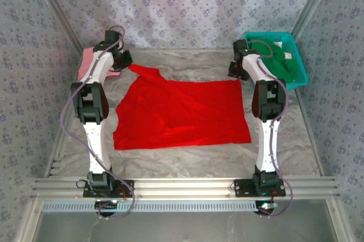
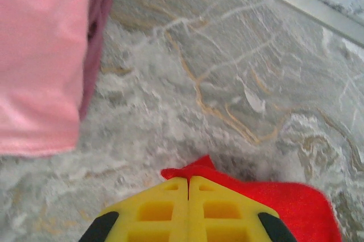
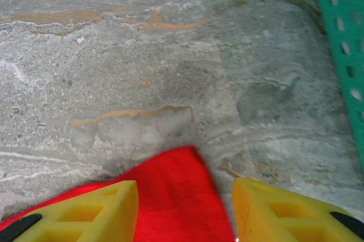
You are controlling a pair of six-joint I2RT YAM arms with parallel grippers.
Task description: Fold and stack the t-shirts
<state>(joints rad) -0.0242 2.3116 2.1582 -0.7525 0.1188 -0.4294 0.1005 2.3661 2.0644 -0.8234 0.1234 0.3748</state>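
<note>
Two grippers are meeting the red t-shirt (image 1: 182, 114) spread on the tabletop (image 1: 187, 159): the left gripper (image 2: 188, 180) is clamping its far-left corner, while the right gripper (image 3: 185, 191) is straddling its far-right corner, jaws apart. The pink t-shirt (image 1: 86, 62) is lying at the far-left edge, and the green t-shirt (image 1: 281, 62) is sitting in the far-right basket (image 1: 300, 74).

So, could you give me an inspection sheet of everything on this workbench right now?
Surface: grey marbled tabletop.
Job's things: red t-shirt spread flat mid-table; pink t-shirt at far left; green t-shirt in teal mesh basket.
Clutter: the basket, far-right corner.
Grippers: left gripper shut on the red t-shirt's far-left corner; right gripper open, straddling its far-right corner.
Cables: purplish cables loop along both arms.
Surroundings: patterned fabric walls, aluminium frame.
</note>
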